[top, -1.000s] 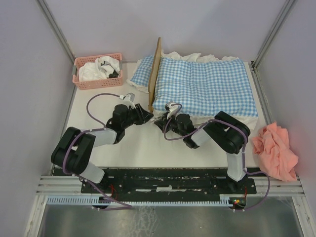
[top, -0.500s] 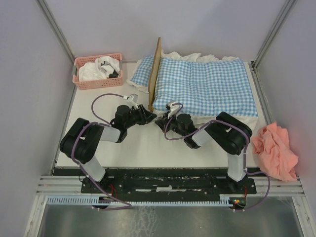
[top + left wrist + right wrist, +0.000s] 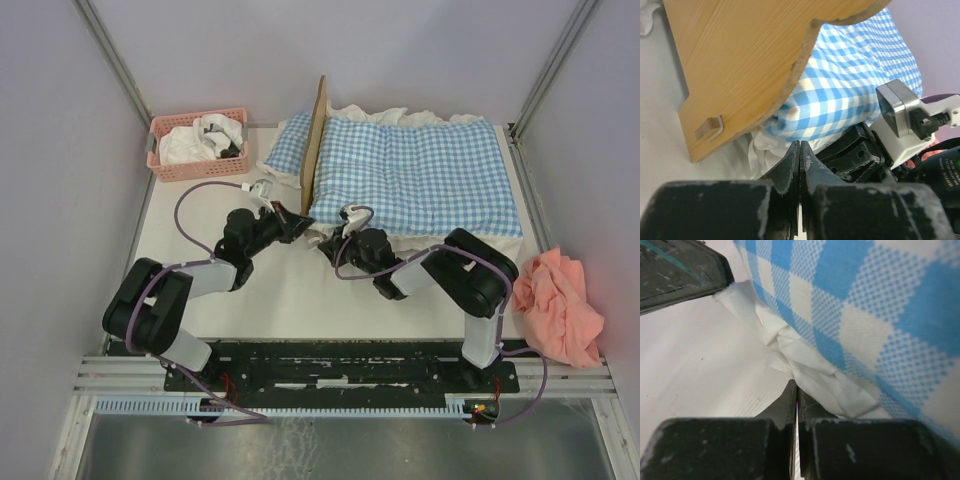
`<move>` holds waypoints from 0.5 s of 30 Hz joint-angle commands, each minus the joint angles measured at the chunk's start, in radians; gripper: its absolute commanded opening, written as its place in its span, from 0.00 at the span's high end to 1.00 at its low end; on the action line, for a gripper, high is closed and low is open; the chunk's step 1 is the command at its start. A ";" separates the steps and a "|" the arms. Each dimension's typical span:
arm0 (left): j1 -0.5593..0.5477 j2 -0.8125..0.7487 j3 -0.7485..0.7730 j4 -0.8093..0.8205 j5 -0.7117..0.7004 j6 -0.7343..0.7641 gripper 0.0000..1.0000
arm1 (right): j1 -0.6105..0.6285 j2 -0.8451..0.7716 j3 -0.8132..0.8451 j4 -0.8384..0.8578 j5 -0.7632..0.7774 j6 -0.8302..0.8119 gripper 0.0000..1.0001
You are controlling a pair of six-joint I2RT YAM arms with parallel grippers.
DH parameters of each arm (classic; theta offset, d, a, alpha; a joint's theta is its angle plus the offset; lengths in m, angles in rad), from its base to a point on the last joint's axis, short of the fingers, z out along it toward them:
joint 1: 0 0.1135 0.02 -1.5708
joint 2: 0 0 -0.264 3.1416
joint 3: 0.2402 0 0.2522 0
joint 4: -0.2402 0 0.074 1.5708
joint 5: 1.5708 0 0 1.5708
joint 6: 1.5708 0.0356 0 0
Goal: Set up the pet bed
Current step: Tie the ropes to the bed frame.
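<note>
Both arms reach low toward 12 o'clock, your left gripper (image 3: pixel 297 221) and right gripper (image 3: pixel 327 240) pinched closed beside the light-wood scalloped pet bed (image 3: pixel 314 150); the left closed just now.

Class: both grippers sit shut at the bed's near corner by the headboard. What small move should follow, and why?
Probably raise the left gripper slightly. Its tips meet at the white ruffle under the gingham bedding, beside the headboard; whether cloth is pinched is unclear, and a small lift would show.

Pale lilac walls (image 3: pixel 200 60) enclose the white table (image 3: pixel 290 300) from 9 to 3 o'clock; lighting appears even and diffuse.
</note>
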 commanded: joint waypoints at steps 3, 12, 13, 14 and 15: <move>-0.008 -0.047 -0.003 0.034 0.013 -0.084 0.97 | -0.004 -0.060 -0.007 -0.003 0.049 0.055 0.98; -0.013 -0.055 -0.007 0.075 0.024 -0.153 0.97 | 0.002 -0.116 -0.049 0.033 0.120 0.101 0.98; -0.012 -0.055 -0.015 0.099 0.022 -0.172 0.97 | 0.003 -0.124 -0.049 0.017 0.139 0.121 0.98; -0.013 -0.055 -0.026 0.128 0.021 -0.192 0.97 | 0.003 -0.131 -0.042 -0.024 0.161 0.140 0.98; -0.014 -0.055 -0.034 0.149 0.026 -0.207 0.97 | 0.004 -0.139 -0.027 -0.078 0.176 0.156 0.98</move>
